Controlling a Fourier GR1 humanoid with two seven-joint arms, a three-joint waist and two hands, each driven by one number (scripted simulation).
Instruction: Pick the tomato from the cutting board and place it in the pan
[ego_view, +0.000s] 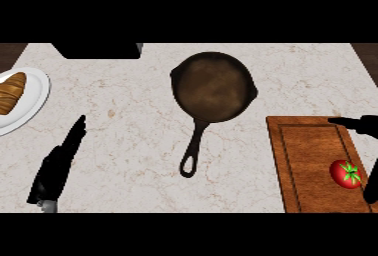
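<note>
1. Far over at the left edge sits a white plate (35, 107) with a croissant (10, 93) on it. It has no part in this job, and it lies well apart from both hands.

2. Next along, the left hand (57, 167) rests low on the counter (133, 125), fingers straight and released, holding nothing. Their tips point up and away, toward the pan side rather than the plate.

3. In the middle lies the pan (212, 86), dark and bare inside, its handle running down toward the near edge. Nothing is in it, so the placing is still to be done. It sits well to the left of the right hand's fingers.

4. Further right is the cutting board (303, 165), and the tomato (346, 173) is on it, near its right side, green stalk showing.

5. At the right edge the right hand (369, 150) comes in only partly. One finger reaches left above the tomato and another dark part stands just beside it on the right, so the hand brackets the fruit without closing. The fingers look spread, not yet grasping.

6. My reading: this is the approach stage. The grasp, the lift, the carry leftward to the pan and the release are all left.
</note>
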